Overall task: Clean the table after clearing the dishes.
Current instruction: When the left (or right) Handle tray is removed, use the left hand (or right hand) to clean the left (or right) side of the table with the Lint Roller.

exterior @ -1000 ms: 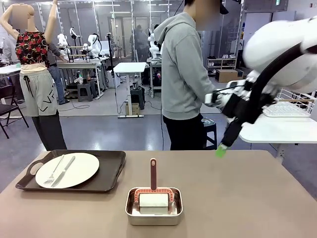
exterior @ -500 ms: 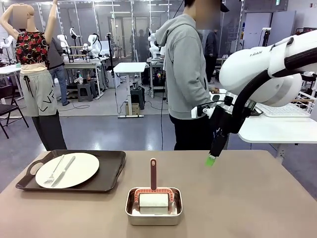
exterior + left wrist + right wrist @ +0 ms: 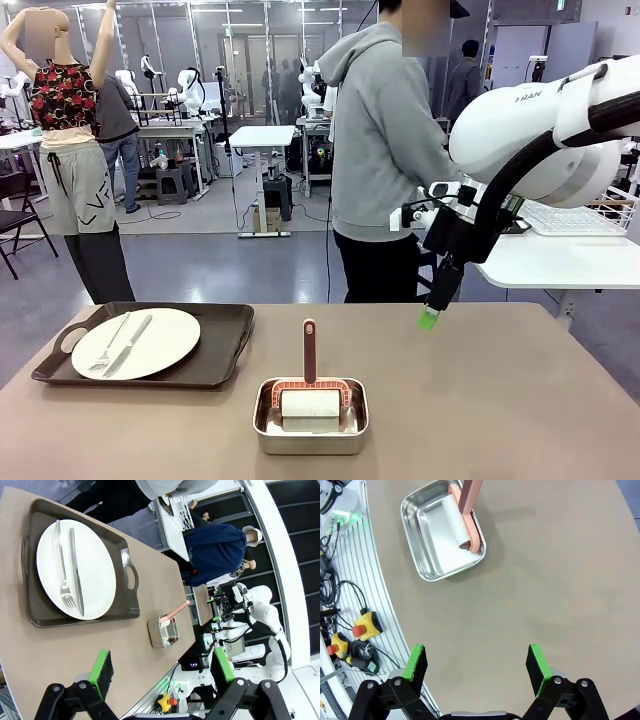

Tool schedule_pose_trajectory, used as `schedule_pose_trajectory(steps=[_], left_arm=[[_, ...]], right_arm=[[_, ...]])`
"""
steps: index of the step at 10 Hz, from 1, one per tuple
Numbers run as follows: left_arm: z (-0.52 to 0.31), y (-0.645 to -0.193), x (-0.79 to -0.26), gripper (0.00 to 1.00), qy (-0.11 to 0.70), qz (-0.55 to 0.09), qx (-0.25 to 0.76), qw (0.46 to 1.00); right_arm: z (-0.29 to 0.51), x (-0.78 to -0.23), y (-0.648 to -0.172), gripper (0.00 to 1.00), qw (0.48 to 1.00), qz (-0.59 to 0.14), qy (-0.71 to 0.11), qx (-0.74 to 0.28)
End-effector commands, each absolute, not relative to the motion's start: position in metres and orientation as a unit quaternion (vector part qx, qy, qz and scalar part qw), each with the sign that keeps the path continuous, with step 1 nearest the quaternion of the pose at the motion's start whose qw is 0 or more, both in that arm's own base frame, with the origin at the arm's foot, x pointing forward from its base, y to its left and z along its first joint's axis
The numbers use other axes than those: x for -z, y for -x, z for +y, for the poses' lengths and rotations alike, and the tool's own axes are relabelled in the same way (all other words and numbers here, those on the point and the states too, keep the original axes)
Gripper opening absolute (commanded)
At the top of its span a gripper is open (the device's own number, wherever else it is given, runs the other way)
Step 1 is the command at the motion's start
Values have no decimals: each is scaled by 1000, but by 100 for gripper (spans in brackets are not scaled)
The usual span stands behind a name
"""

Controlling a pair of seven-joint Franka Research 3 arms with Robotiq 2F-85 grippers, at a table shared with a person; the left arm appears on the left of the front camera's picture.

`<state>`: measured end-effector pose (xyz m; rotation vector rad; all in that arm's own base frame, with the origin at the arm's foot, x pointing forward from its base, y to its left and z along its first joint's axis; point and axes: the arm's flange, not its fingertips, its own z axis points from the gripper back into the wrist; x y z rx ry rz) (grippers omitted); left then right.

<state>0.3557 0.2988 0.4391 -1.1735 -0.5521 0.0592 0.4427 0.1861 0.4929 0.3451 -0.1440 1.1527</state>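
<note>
The brownish table (image 3: 500, 400) carries a dark handled tray (image 3: 225, 345) at its left. On the tray lies a round white plate (image 3: 165, 335) with a fork (image 3: 108, 345) and a knife (image 3: 130, 345). My right gripper (image 3: 432, 312) hangs above the table's far right part, one green pad showing. In the right wrist view this gripper (image 3: 476, 662) is open and empty over bare table (image 3: 545, 580). My left gripper (image 3: 162, 667) is open too, high above the table, looking down on the plate (image 3: 95, 575) and tray (image 3: 32, 607).
A small steel pan (image 3: 310, 425) holding a white roller with a reddish handle (image 3: 309, 350) stands at the front middle. A person in a grey hoodie (image 3: 385, 150) stands beyond the far edge. A white side table (image 3: 560, 262) with a wire rack is at far right.
My right arm has moved slightly left and down above the brown table's far right part. The person has shifted slightly.
</note>
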Motion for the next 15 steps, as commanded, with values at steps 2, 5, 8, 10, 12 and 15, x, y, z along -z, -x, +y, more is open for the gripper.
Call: schedule_pose_trajectory(steps=[2, 5, 8, 10, 12, 15], left_arm=[[300, -354, -441, 100, 546, -260, -26, 796], [300, -354, -441, 100, 546, -260, -26, 796], [300, -354, -441, 100, 546, -260, -26, 796], [300, -354, -441, 100, 546, -260, -26, 796], [300, -354, -441, 100, 546, -260, -26, 796], [300, -354, -441, 100, 546, -260, -26, 796]], right_arm=[[232, -491, -467, 100, 761, -51, -174, -623], [289, -477, -474, 100, 723, -7, -138, -677], [340, -456, -490, 100, 677, 17, -112, -727], [359, -449, -497, 100, 661, 38, -103, -742], [374, -444, -505, 100, 655, 55, -97, -747], [391, -430, -512, 100, 651, 67, -110, -748]])
